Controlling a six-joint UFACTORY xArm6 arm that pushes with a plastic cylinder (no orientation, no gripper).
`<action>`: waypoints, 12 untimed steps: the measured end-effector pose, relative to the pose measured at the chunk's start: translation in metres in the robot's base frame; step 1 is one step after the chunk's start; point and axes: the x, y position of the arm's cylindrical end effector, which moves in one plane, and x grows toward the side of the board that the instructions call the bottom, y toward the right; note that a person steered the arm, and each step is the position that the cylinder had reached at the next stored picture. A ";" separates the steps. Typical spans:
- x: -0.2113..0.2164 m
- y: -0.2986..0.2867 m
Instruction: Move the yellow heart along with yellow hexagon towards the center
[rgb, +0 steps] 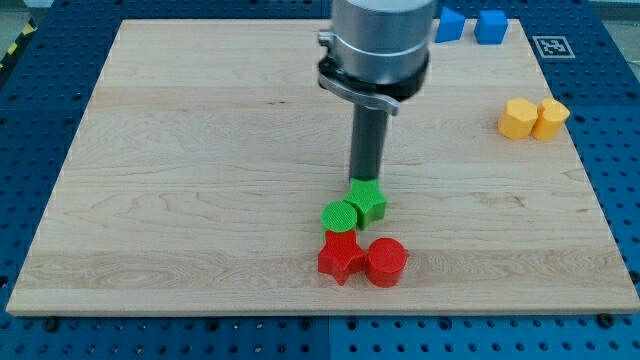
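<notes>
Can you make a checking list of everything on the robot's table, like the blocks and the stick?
Surface: pale wooden board lying on a blue pegboard base.
Job's things: yellow hexagon block and yellow heart block touching, near the view's right edge, far from centre.
Clutter: green star block, green round block, red star block and red round block bunched near the bottom middle; two blue blocks at the top right.
Grippers: none; my tip sits right behind the green star.
Cables: nothing seen.
Surroundings: printed marker tag at the top right.
</notes>
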 end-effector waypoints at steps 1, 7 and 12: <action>0.028 0.012; -0.174 0.241; -0.082 0.153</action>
